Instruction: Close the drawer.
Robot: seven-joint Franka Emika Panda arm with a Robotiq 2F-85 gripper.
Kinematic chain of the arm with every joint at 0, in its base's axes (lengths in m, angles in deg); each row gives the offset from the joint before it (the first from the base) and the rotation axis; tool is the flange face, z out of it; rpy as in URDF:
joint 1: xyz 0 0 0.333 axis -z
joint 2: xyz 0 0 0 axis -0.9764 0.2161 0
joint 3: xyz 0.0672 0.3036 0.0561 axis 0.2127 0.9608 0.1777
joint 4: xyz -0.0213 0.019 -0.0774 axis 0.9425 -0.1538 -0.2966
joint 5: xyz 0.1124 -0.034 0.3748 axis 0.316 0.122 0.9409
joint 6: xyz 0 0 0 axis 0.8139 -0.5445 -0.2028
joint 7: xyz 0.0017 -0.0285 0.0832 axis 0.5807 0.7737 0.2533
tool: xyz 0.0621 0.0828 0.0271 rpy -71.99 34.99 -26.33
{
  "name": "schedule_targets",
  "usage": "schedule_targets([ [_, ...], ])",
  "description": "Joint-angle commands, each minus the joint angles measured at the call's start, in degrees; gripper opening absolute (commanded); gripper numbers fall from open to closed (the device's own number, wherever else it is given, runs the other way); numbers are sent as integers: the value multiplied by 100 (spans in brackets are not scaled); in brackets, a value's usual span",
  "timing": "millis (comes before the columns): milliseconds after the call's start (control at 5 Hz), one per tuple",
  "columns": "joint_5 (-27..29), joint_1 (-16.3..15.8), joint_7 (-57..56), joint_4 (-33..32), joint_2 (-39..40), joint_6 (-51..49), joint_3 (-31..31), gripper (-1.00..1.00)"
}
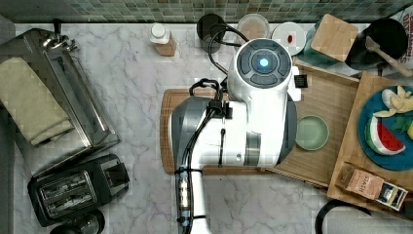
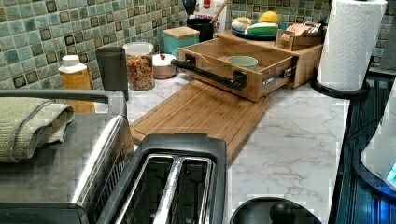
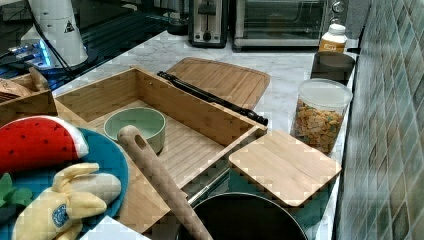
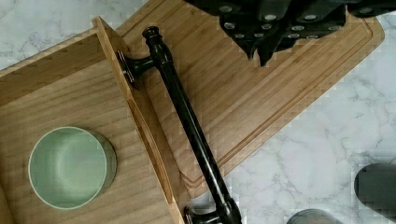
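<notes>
Wrist view: gripper (image 4: 264, 42), dark, hanging over the cutting board (image 4: 280, 88), apart from the black bar handle (image 4: 187, 116); jaw state not possible to tell.

Item 1, drawer (image 4: 70, 79): light wooden box with raised straight rims, pulled well out of its wooden cabinet (image 2: 308, 60), open. Front panel reaching over the near end of the cutting board. Seen also in the top view (image 1: 331, 97), at the top view's right of the white arm (image 1: 253, 112); in the left view (image 2: 219, 81); in the right view (image 3: 190, 110).

Item 2, handle: long black bar on two posts, mounted across the drawer front (image 2: 210, 74) (image 3: 210, 97).

Item 3, green bowl (image 4: 67, 167): upright, empty, resting on the drawer bottom (image 1: 311, 132) (image 2: 242, 61) (image 3: 135, 127).

Item 4, cutting board: flat bamboo with groove, lying on the marble counter (image 1: 131, 87), just in front of the drawer (image 2: 201, 112) (image 3: 225, 77).

Item 5, cereal jar (image 3: 320, 117): clear, lidded, standing by the tiled wall.

Item 6, toaster (image 1: 73, 190): black, well apart from the drawer.

Item 7, paper towel roll (image 2: 352, 42): upright beside the cabinet.
</notes>
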Motion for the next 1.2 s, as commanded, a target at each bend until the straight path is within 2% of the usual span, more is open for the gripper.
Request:
schedule_targets([
  [200,-30,5,-2,0,0,7,-6,-100],
  [400,93,-18,-608,-144,278,533,58,-100],
  [600,158,-62,-638,-51,487,656,106,-100],
  [800,250,-45,-720,490,951,360,127,-100],
  [1200,-276,-264,73,666,1259,935,128,-100],
])
